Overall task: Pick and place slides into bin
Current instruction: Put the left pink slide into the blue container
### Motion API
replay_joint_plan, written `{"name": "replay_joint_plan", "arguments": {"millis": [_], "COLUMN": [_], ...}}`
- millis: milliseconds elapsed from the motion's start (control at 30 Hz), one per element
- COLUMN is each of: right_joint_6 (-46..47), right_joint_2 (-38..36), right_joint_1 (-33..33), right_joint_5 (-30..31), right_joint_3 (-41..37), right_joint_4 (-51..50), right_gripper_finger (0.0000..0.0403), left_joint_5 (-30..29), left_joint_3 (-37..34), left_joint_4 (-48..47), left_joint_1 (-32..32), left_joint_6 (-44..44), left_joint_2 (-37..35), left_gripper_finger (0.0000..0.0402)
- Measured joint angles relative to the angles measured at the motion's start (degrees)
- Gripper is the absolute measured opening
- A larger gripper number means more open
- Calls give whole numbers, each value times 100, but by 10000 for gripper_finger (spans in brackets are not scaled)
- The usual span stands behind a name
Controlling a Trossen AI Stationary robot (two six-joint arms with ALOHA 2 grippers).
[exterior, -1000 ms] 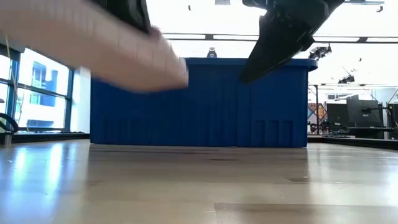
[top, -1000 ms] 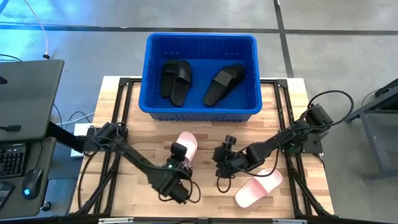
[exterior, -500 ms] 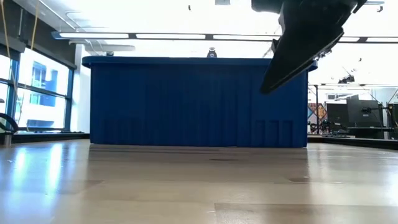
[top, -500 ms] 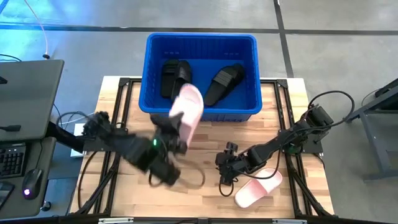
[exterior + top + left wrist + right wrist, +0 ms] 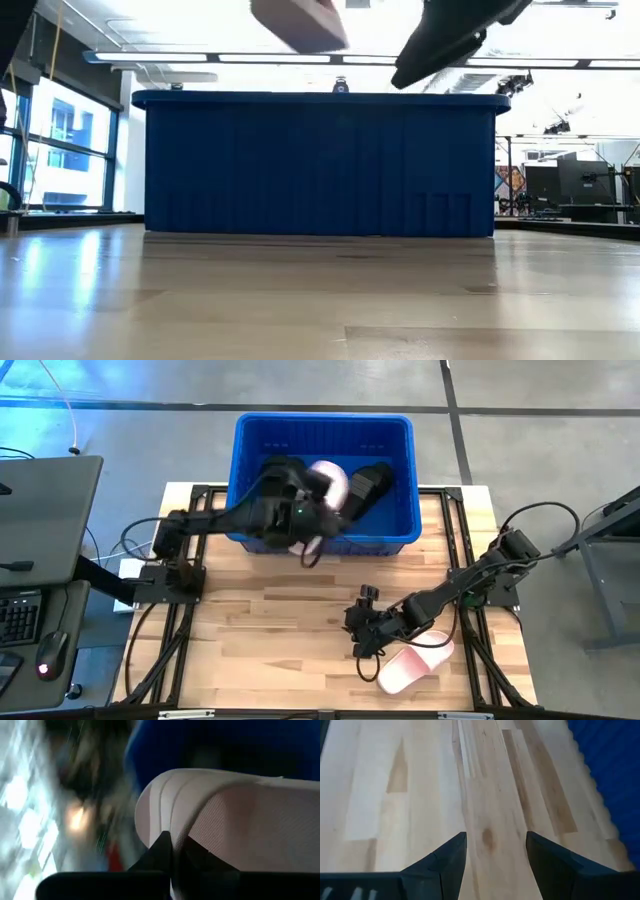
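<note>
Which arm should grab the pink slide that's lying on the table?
The right. Its open gripper hangs beside the pink slide on the table, while the left gripper is over the bin, shut on the other pink slide.

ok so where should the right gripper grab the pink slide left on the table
Judging by the high view, the pink slide lies flat, with its wide strap end away from the right gripper, which is open beside it. Coming from above, pinching across that raised strap looks best; the flat sole offers little to grip.
</note>
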Motion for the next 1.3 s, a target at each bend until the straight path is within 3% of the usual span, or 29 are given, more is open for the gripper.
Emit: {"name": "replay_joint_plan", "arguments": {"millis": [67,200,433,667,833,900,1100,1300], "right_joint_6": [-119,-143,575,2093,3128,3491,4357,4941], "right_joint_2": [0,0,0,0,0,0,0,2], "right_joint_1": [16,27,219,453,619,696,932,1094], "right_joint_5": [41,48,402,738,739,745,806,861], "right_joint_3": [2,2,2,4,4,4,2,2], "right_joint_4": [-72,-350,-926,-1548,-1937,-2119,-2419,-2501], "right_gripper_finger": [197,197,197,197,197,197,197,197], "left_joint_5": [1112,2257,4136,5006,5050,5128,5362,5263], "left_joint_3": [-18,4,-16,-14,-11,-7,-7,-9], "left_joint_4": [887,2363,2294,2282,2445,2629,2041,2110], "left_joint_1": [254,648,1652,2509,2802,2812,2778,2630], "left_joint_6": [1084,2660,2855,2658,2797,2839,3382,3778], "left_joint_2": [21,105,311,1031,1543,1742,1872,1921], "left_gripper_finger": [2,1,1,1,1,1,2,38]}}
